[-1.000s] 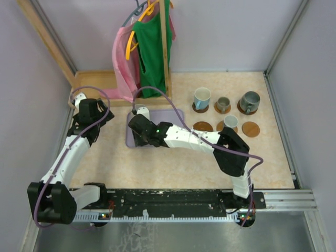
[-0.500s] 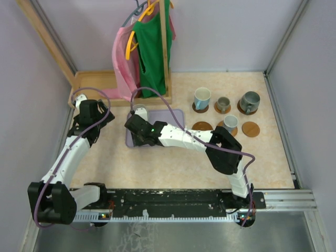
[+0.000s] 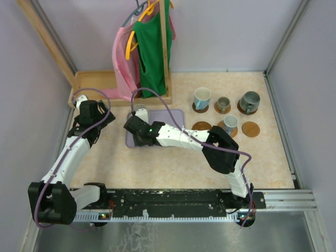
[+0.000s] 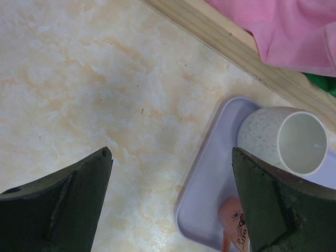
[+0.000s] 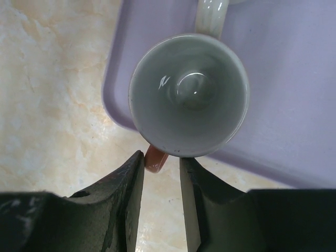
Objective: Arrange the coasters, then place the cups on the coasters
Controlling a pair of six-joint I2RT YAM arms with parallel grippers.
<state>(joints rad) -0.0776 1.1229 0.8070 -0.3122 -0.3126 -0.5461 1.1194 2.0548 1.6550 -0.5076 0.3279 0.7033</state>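
Six brown coasters lie at the back right. The back three bear cups: a white and blue one (image 3: 202, 97), a small grey one (image 3: 223, 103) and a dark grey one (image 3: 250, 101). In the front row another cup (image 3: 230, 122) stands between two bare coasters (image 3: 202, 126) (image 3: 251, 129). On the lavender tray (image 3: 170, 116) stands a speckled cup (image 4: 281, 139). Beside it is a pink-orange cup (image 5: 189, 94) with a pale inside. My right gripper (image 5: 161, 157) is narrowly open astride its handle (image 5: 155, 159); the left finger touches it. My left gripper (image 4: 170, 157) hangs wide open left of the tray, holding nothing.
A wooden rack base (image 3: 97, 84) with a post carries pink and green garments (image 3: 149, 47) on hangers just behind the tray. Walls close in the table on the left, back and right. The right arm stretches across the table's middle.
My right gripper has lowered a little over the tray, and its jaws have narrowed slightly around the cup's handle. The left arm stays still.
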